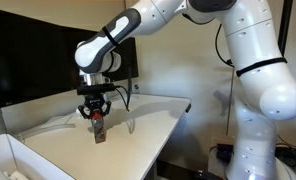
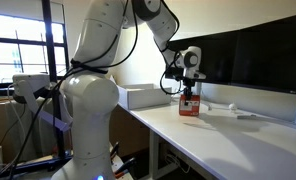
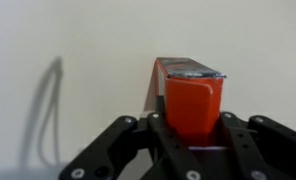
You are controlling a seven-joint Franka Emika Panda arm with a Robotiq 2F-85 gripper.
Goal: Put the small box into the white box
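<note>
Black gripper [image 3: 193,138] fingers pinch the small box [image 3: 193,100] on both sides and hide its lower part in the wrist view. It stands upright over the table [image 1: 148,120], maybe touching it. The white box [image 1: 8,155] sits well apart, cut off at the edge.

The white worktop [image 1: 148,115] carries the small box [image 1: 99,131], which stands upright on the middle stretch of the surface, its base on the bare white top. The white box [image 2: 138,97] sits at one end of the worktop, well apart from the small box. A thin pale cable [image 2: 233,108] lies on the surface towards the back edge, on the side of the small box away from the white box.
</note>
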